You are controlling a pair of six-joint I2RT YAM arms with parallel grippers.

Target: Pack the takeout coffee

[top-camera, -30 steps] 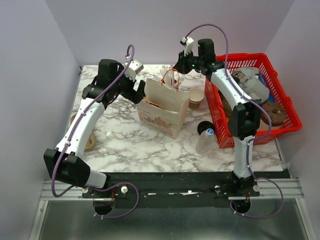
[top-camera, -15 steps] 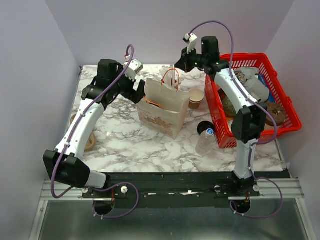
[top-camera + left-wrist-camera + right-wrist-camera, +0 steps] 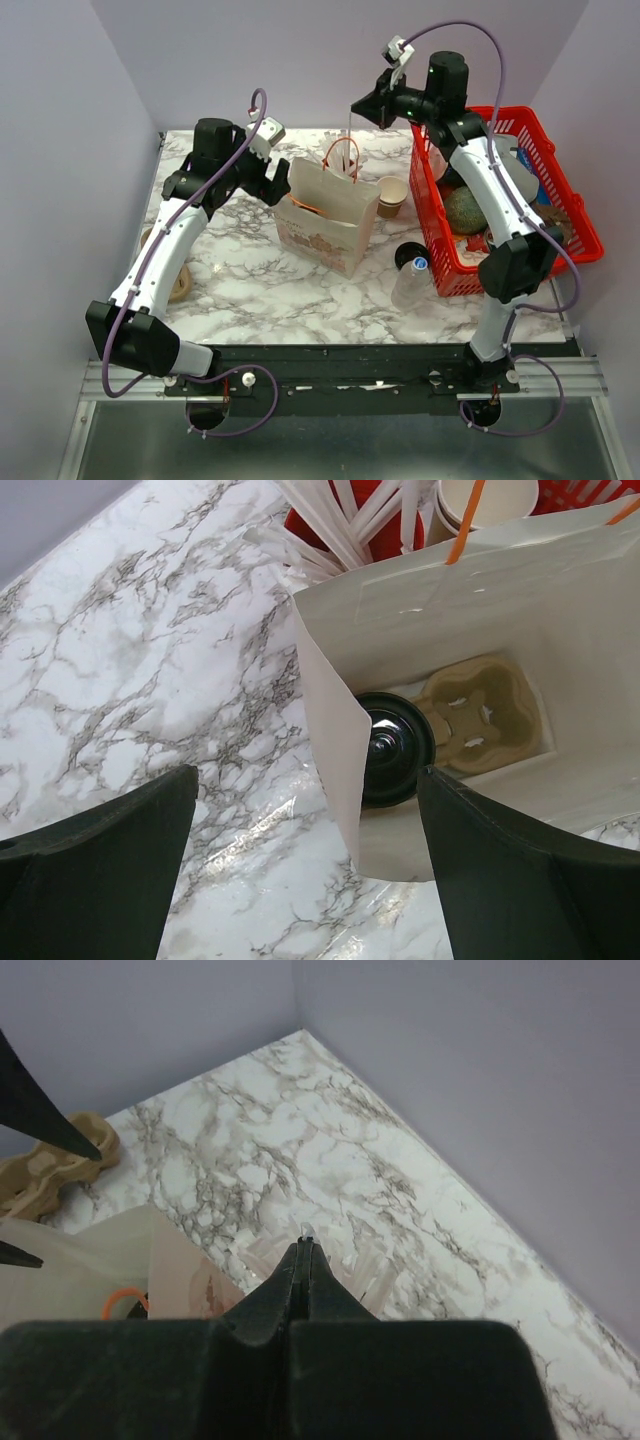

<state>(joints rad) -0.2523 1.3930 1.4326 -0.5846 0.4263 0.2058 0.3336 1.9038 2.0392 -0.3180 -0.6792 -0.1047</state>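
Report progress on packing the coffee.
Done: the lidded coffee sits in the carrier inside the bag. In hand: the right end effector pinches what looks like a straw. Remaining: probably dropping it in; the left end effector is open.

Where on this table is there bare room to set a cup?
Barest is the near strip of the marble tabletop, between the white paper bag and the front edge. Crowded: the gap between bag and red plastic basket, holding a lidless tan cup, loose black lid and clear plastic bottle.
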